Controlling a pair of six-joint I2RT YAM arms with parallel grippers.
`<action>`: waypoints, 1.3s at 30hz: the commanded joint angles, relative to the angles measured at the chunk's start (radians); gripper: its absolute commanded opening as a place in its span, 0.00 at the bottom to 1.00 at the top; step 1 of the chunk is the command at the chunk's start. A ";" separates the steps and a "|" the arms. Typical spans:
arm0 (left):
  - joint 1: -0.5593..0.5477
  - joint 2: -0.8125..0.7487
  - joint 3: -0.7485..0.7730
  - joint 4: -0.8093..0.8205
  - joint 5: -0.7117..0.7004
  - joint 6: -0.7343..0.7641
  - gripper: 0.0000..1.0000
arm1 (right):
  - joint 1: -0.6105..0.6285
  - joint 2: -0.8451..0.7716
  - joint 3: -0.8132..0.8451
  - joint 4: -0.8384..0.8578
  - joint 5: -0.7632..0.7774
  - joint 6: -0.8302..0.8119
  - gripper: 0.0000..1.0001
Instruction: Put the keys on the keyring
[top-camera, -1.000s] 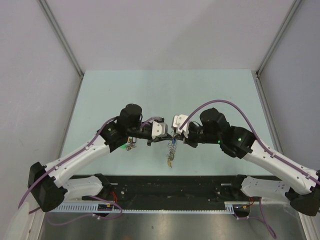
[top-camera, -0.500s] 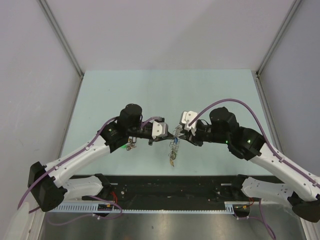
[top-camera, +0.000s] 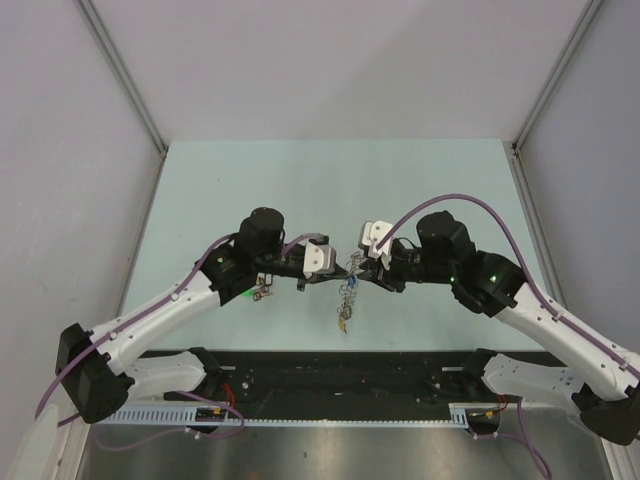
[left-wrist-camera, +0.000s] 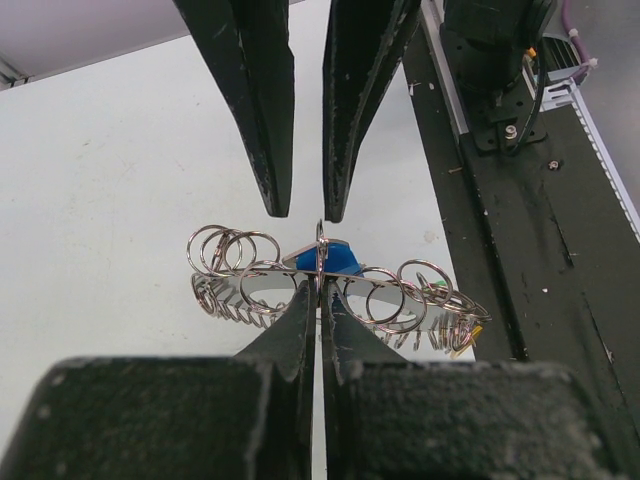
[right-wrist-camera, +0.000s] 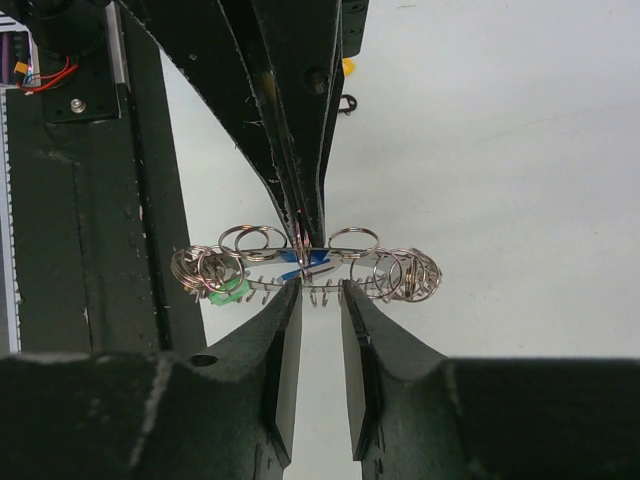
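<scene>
The left tool (left-wrist-camera: 318, 300) is clenched on the keyring (left-wrist-camera: 262, 287), holding it over the table (top-camera: 300, 180), near the middle. The right tool (right-wrist-camera: 320, 300) stands slightly apart, grasping nothing. If it closes off-centre, it may twist the keyring loose.

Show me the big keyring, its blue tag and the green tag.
keyring (left-wrist-camera: 255, 289): left wrist view, shiny band.
blue tag (left-wrist-camera: 340, 260): left wrist view, upper face.
green tag (right-wrist-camera: 228, 290): right wrist view, middle.

Both arms meet over the middle of the pale green surface (top-camera: 300, 180), left gripper (top-camera: 338, 274) and right gripper (top-camera: 358, 270) nose to nose, keyring (top-camera: 347, 293) dangling between them.
</scene>
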 joint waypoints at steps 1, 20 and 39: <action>-0.006 -0.030 0.009 0.070 0.054 -0.010 0.00 | -0.009 0.013 -0.002 0.041 -0.037 -0.004 0.25; -0.012 -0.003 0.034 0.028 0.030 -0.005 0.00 | 0.011 0.023 -0.002 0.062 -0.046 -0.007 0.00; -0.032 0.033 0.066 -0.027 -0.009 -0.002 0.00 | 0.082 0.079 0.038 0.038 0.023 -0.032 0.00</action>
